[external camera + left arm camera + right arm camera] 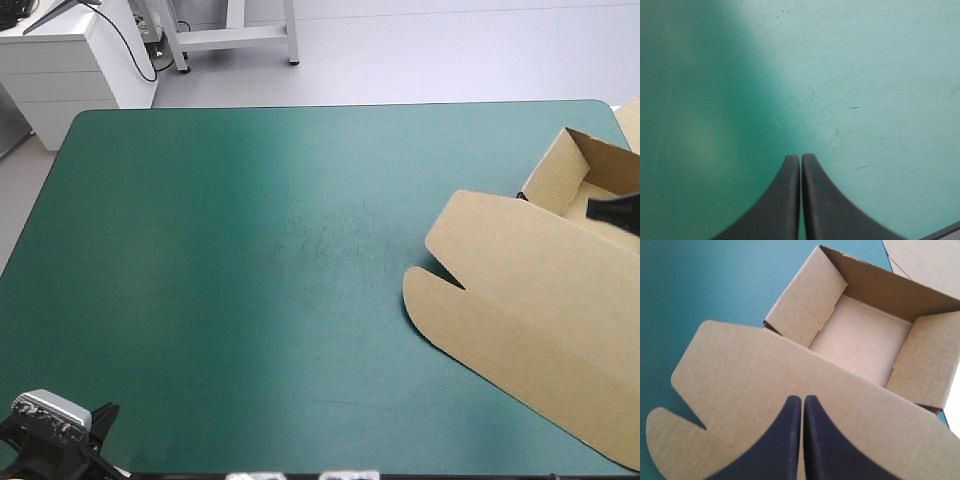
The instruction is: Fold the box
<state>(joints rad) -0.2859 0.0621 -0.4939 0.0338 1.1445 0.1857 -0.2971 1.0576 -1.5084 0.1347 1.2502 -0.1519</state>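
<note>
Hanging over the near left corner, the left gripper (801, 157) has its fingers pressed together above bare cover (250, 250), which lies open across to the far edge. The box (530, 300) sits at the right edge, lid (740, 375) flat nearer, tray (590, 195) farther. The right gripper (803, 399), fingers together, hovers over the lid. More board (632, 115) shows beyond.

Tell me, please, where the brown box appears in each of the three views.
High view: the box lies at the teal-green cover's right edge, tray far, lid flat nearer.
Left wrist view: not in it; only teal-green cover ahead of the left hand.
Right wrist view: the box lies under and ahead of the right hand.
Shared landmark: the lid's notched rounded flap.
</note>
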